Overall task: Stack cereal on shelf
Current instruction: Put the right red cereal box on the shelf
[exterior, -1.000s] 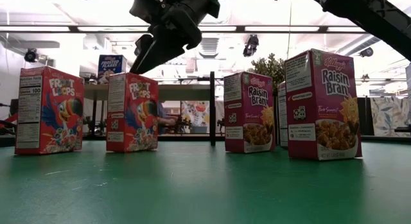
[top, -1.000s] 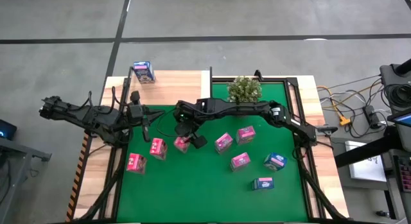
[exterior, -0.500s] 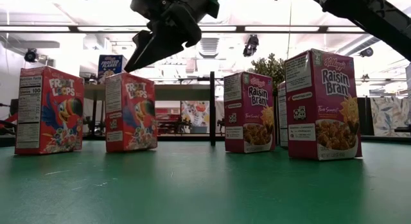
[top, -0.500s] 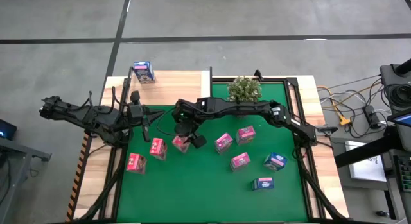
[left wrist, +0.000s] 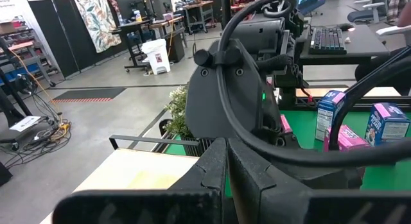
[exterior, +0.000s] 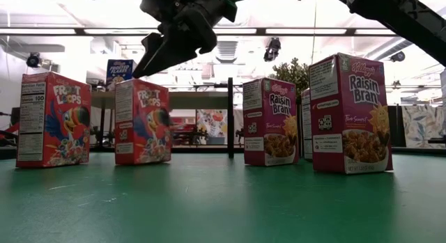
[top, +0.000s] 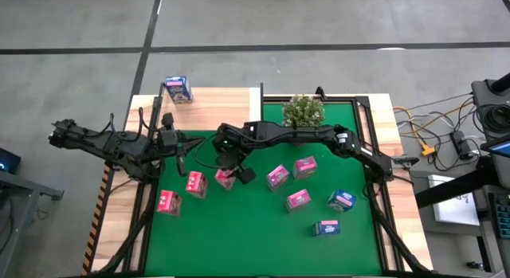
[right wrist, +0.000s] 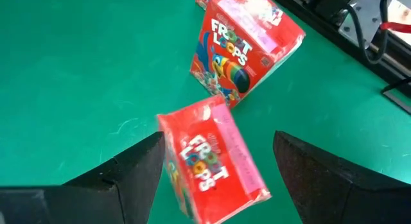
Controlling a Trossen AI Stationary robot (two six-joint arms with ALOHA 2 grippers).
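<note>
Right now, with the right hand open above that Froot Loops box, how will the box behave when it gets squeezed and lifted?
The Froot Loops box is small, thin cardboard, so it is probably light and may dent under a hard squeeze. It stands tall on a narrow base, so an off-centre touch from the right hand could tip it. Its glossy print might slip a little.

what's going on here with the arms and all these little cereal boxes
The right end effector hangs open just above a Froot Loops box on the green mat, with a finger on either side but not gripping it. The left end effector waits shut at the mat's left edge. One blue box sits on the shelf; the other boxes stand scattered on the mat.
</note>
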